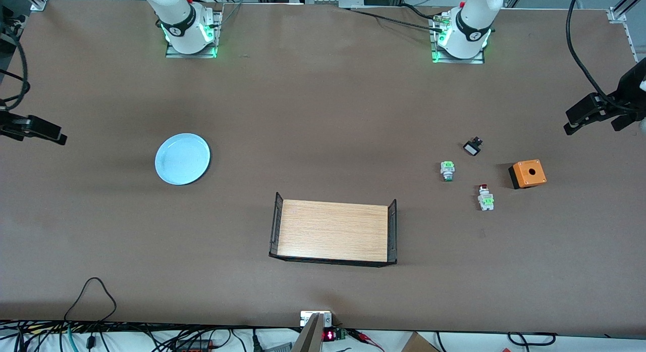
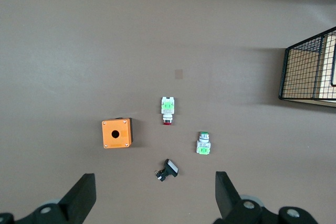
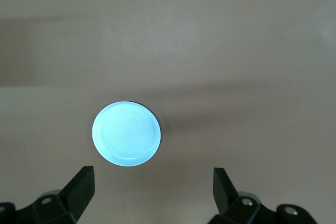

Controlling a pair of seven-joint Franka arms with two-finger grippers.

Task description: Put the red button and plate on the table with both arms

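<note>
The red button (image 1: 485, 196) lies on its side on the brown table (image 1: 323, 114) toward the left arm's end; it also shows in the left wrist view (image 2: 167, 110). The pale blue plate (image 1: 182, 158) rests on the table toward the right arm's end, and shows in the right wrist view (image 3: 126, 134). My left gripper (image 1: 575, 120) is up over the table's edge at the left arm's end, open and empty (image 2: 155, 195). My right gripper (image 1: 55, 134) is up over the table's edge at the right arm's end, open and empty (image 3: 153, 184).
Beside the red button lie a green-and-silver switch (image 1: 447, 170), a small black switch (image 1: 473, 146) and an orange box with a hole (image 1: 527, 173). A wooden tray with black wire ends (image 1: 333, 232) stands mid-table, nearer to the front camera. Cables run along the table's edges.
</note>
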